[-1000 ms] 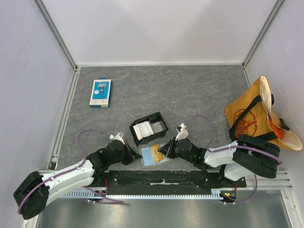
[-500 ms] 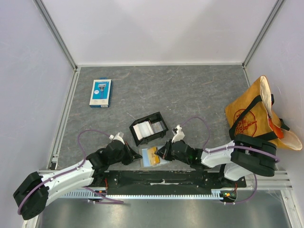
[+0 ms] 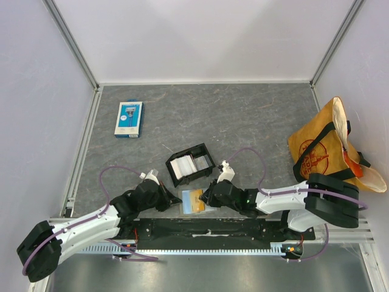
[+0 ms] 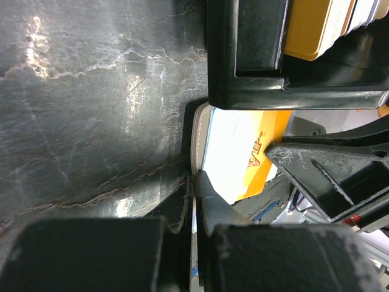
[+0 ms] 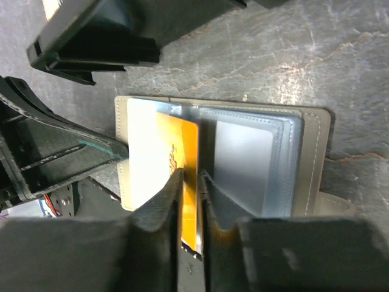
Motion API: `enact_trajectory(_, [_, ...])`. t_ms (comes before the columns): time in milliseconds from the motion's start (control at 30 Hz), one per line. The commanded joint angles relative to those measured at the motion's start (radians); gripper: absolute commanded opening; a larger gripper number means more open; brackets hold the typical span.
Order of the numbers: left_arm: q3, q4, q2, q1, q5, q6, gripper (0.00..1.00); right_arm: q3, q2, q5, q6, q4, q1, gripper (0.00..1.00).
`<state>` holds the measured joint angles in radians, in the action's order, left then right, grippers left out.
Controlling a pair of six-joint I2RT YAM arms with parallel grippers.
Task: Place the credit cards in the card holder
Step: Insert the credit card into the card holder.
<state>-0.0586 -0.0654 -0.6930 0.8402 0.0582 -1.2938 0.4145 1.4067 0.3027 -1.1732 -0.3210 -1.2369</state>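
Note:
The grey-tan card holder [image 3: 189,203] lies open near the table's front edge, its clear pockets up [image 5: 316,158]. My left gripper [image 3: 175,200] is shut on the holder's left cover edge [image 4: 196,140] and pins it. My right gripper [image 3: 205,197] is just opening around an orange-and-white credit card [image 5: 187,146], on edge over the holder's left half, with its far end among the clear pockets. More credit cards [image 3: 184,166], mostly white, stand in the black tray [image 3: 206,157] just behind the holder. The tray's orange card edges [image 4: 310,30] show in the left wrist view.
A blue-and-white retail pack [image 3: 129,118] lies at the far left. A tan tote bag [image 3: 328,152] leans at the right wall. The black tray's wall [image 5: 91,42] stands just behind the holder. My left gripper's finger [image 5: 61,158] lies just left of the holder.
My right gripper has moved only a little with the orange card, over the holder. The left gripper has stayed on the holder's edge.

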Motion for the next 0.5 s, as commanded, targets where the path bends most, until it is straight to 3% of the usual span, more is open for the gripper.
enact_trajectory(0, [0.017, 0.016, 0.010, 0.004, -0.017, 0.025, 0.02, 0.033, -0.028, -0.011, 0.049, 0.100, -0.012, 0.28])
enact_trajectory(200, [0.016, 0.016, 0.016, 0.004, -0.017, 0.027, 0.02, 0.066, -0.022, -0.048, 0.087, 0.126, -0.012, 0.56])
enact_trajectory(467, [0.016, 0.004, 0.036, 0.002, -0.018, 0.030, 0.02, 0.150, 0.043, -0.085, 0.126, 0.184, -0.024, 0.65])
